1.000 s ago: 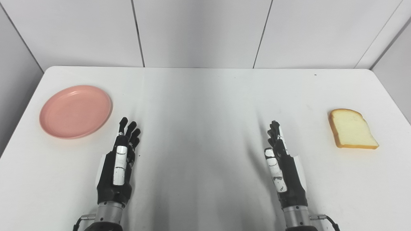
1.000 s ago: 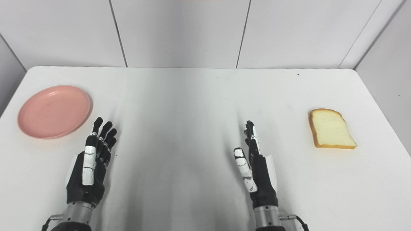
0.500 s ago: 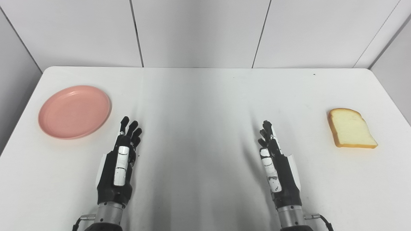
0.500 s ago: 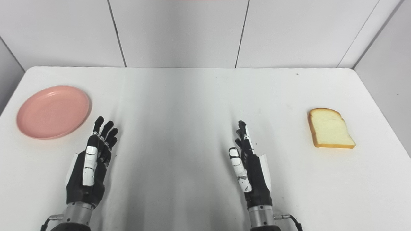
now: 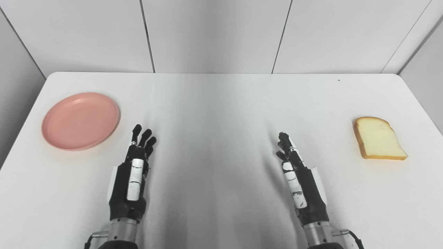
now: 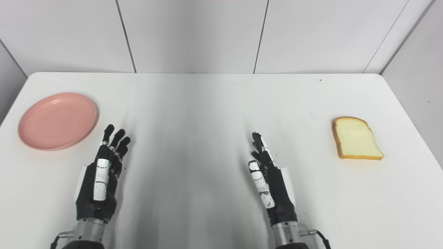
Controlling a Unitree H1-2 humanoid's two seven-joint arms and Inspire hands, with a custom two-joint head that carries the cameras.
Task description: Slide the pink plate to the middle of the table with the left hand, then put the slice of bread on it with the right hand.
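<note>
A round pink plate lies empty at the table's left side. A slice of bread with a tan crust lies flat at the right side. My left hand is open over the near table, fingers straight and pointing away, just right of and nearer than the plate, not touching it. My right hand is open too, fingers straight, well left of the bread. Both hands hold nothing.
The white table has rounded far corners and is boxed in by grey panel walls at the back and both sides. Its left and right edges lie close to the plate and the bread.
The right hand has drifted a little to the left and its fingers lean further left. The left hand has shifted slightly to the right. Plate and bread have not moved.
</note>
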